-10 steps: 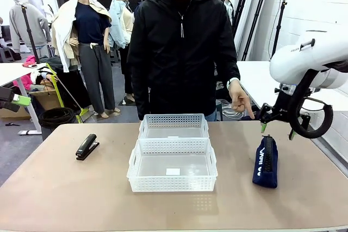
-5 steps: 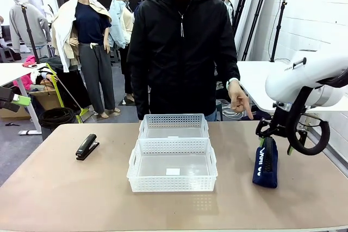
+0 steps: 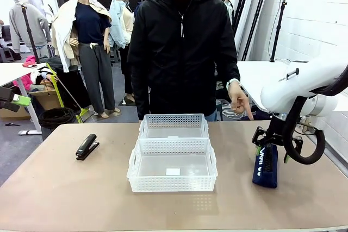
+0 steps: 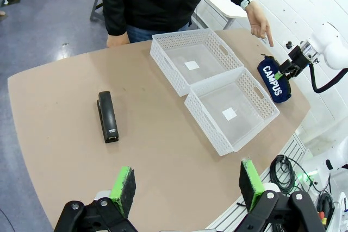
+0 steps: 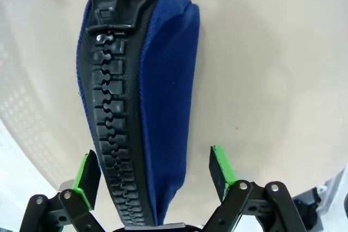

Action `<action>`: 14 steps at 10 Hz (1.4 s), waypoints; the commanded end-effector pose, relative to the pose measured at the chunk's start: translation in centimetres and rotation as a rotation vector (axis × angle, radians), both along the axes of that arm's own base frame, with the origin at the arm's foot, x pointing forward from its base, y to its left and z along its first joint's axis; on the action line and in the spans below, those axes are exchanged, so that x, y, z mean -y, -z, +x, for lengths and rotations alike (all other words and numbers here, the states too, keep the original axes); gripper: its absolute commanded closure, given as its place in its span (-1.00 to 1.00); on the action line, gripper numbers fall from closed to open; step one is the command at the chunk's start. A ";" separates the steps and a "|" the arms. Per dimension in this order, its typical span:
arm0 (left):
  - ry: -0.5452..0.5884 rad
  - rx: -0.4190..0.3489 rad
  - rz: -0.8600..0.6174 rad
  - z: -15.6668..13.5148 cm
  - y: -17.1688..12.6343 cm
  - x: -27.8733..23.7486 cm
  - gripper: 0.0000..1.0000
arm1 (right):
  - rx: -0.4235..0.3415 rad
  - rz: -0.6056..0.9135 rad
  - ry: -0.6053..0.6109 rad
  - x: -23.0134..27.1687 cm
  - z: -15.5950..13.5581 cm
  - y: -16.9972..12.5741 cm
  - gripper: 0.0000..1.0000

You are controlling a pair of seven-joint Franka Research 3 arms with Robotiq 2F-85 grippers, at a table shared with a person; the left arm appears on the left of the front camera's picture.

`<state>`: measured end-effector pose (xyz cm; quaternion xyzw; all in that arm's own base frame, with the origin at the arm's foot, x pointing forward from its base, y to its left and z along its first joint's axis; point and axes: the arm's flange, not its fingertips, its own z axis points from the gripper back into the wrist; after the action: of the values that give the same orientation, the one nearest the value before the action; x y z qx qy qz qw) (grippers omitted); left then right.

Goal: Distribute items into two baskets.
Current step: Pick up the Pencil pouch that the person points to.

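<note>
Two white lattice baskets sit touching in the middle of a tan bench (image 3: 54, 199), one basket (image 3: 173, 183) nearer the robot and the other basket (image 3: 174, 120) just behind it, toward a person in a black jacket. Each has a small white label on its floor.

To the right of the baskets, well apart from them, a navy pouch (image 3: 266, 167) with white "CAMPUS" lettering stands on its long edge, black zip facing up. The right claw (image 3: 270, 148) is down over the pouch's far end, jaws wide, one green pad on each side of the zip. A gap shows between one pad and the cloth; whether the other pad touches cannot be told. The person's hand (image 3: 238, 101) points down, beyond the pouch.

To the left of the baskets, well apart, a black stapler (image 3: 87, 146) lies flat on the bench.

The left claw (image 4: 186, 186) hangs high above the bench, well apart from the baskets, jaws wide.
</note>
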<state>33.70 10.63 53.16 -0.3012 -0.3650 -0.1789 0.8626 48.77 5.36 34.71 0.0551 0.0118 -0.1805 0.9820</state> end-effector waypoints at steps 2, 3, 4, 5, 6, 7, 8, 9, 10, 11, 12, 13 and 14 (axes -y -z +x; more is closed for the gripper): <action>0.012 0.015 -0.013 0.0 0.1 -0.2 -1.00 | -0.001 -0.020 -0.010 -1.2 0.4 1.4 -1.00; 0.012 0.015 -0.013 0.0 0.1 -0.2 -1.00 | 0.021 -0.019 -0.008 -1.0 0.5 1.2 -1.00; 0.012 0.015 -0.013 0.0 0.1 -0.2 -1.00 | -0.012 -0.001 -0.011 -0.6 0.1 1.0 -1.00; 0.012 0.015 -0.013 0.0 0.1 -0.2 -1.00 | -0.012 -0.001 -0.011 -0.6 0.1 1.0 -1.00; 0.012 0.015 -0.013 0.0 0.1 -0.2 -1.00 | -0.012 -0.001 -0.011 -0.6 0.1 1.0 -1.00; 0.012 0.015 -0.013 0.0 0.1 -0.2 -1.00 | -0.012 -0.001 -0.011 -0.6 0.1 1.0 -1.00; 0.012 0.015 -0.013 0.0 0.1 -0.2 -1.00 | -0.012 -0.001 -0.011 -0.6 0.1 1.0 -1.00; 0.012 0.015 -0.013 0.0 0.1 -0.2 -1.00 | -0.012 -0.001 -0.011 -0.6 0.1 1.0 -1.00; 0.012 0.015 -0.013 0.0 0.1 -0.2 -1.00 | -0.012 -0.001 -0.011 -0.6 0.1 1.0 -1.00; 0.012 0.015 -0.013 0.0 0.1 -0.2 -1.00 | -0.012 -0.001 -0.011 -0.6 0.1 1.0 -1.00; 0.012 0.015 -0.013 0.0 0.1 -0.2 -1.00 | -0.009 -0.001 -0.012 -0.6 0.2 1.2 -1.00; 0.012 0.015 -0.013 0.0 0.1 -0.2 -1.00 | -0.003 0.016 -0.019 -0.8 0.4 1.1 -1.00; 0.012 0.015 -0.013 0.0 0.1 -0.2 -1.00 | -0.011 0.001 -0.002 -0.8 0.6 1.2 -0.92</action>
<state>33.69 10.64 53.16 -0.3012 -0.3650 -0.1786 0.8626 48.99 6.01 33.60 0.0545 0.0159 -0.1748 0.9830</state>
